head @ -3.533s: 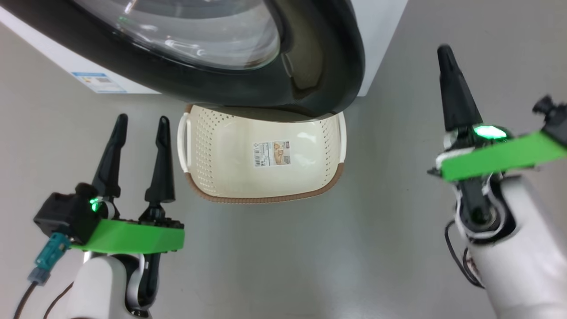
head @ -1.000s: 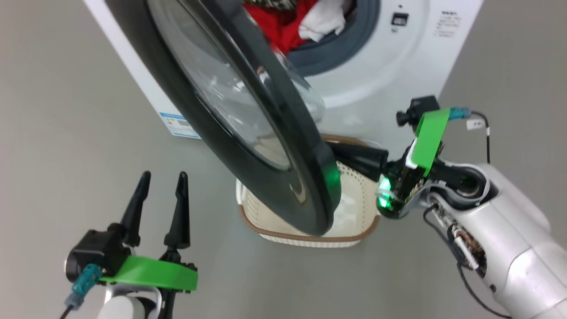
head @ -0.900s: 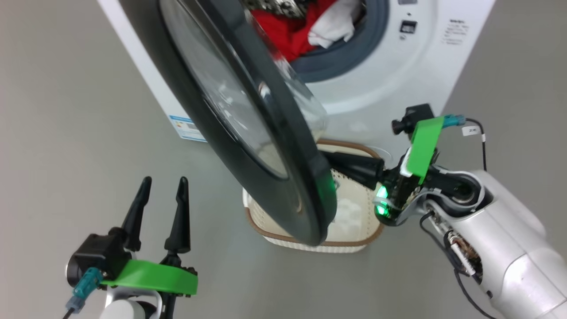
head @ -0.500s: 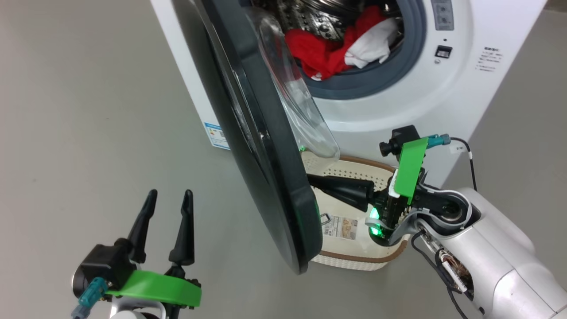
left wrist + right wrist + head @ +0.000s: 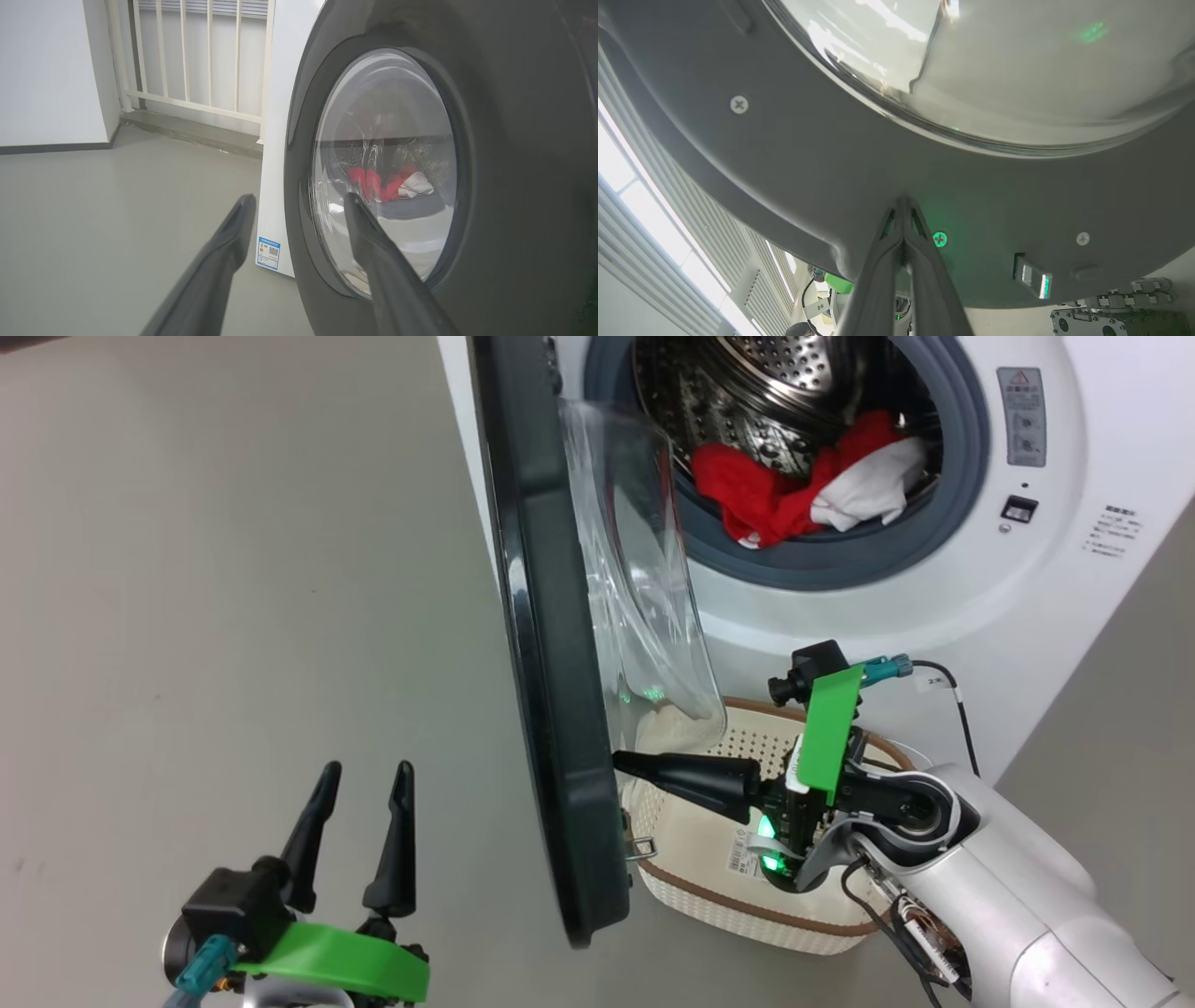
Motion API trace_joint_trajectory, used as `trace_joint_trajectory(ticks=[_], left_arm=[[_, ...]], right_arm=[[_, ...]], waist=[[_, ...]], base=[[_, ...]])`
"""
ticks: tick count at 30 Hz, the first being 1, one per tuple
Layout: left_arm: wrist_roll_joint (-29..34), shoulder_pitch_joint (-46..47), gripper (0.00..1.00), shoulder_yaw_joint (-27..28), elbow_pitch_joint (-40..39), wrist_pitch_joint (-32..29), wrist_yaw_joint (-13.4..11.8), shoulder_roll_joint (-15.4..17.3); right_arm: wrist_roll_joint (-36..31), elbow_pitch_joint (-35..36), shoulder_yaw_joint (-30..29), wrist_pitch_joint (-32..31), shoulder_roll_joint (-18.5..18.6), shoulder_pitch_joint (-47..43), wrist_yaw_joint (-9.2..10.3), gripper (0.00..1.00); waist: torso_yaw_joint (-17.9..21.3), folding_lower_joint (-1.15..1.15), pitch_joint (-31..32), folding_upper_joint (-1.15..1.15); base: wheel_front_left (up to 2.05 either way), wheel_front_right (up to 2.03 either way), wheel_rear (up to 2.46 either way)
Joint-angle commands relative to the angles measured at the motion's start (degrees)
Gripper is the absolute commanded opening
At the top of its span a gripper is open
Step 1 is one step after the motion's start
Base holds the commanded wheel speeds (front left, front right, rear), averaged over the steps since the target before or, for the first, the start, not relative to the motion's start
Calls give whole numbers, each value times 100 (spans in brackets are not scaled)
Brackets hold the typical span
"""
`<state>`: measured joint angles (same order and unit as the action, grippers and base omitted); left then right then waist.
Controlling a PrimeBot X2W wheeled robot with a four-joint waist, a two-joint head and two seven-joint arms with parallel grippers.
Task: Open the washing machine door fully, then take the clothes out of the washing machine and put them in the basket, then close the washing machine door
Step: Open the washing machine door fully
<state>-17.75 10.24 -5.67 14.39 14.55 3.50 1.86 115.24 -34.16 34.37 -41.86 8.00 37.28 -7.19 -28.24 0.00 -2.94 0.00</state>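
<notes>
Grey floor (image 5: 233, 569) carries one washing machine (image 5: 1074, 597). My right hand (image 5: 624, 763), clenched on nothing, touches the inner face of the washing machine door (image 5: 551, 709) mid-frame, I judge to push it wider. My left hand (image 5: 366, 773) hangs released at lower left. The clothes (image 5: 775, 495), red and white, lie in the drum (image 5: 775, 383) at upper right. One basket (image 5: 747, 915) sits below the opening, ready for them.
</notes>
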Motion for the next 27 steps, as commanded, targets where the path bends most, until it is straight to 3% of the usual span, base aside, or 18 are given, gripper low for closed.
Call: trace_joint_trajectory(ticks=[1, 27], left_arm=[[-7, 18, 100, 182, -116, 45, -6, 101], [-151, -130, 100, 253, -239, 45, -88, 101]], right_arm=[[-28, 129, 65, -21, -181, -56, -30, 0], [-291, -180, 91, -265, -486, 263, -30, 0]], waist=[[-73, 0, 57, 0], [-200, 0, -124, 0]], base=[[0, 0, 0], [0, 0, 0]])
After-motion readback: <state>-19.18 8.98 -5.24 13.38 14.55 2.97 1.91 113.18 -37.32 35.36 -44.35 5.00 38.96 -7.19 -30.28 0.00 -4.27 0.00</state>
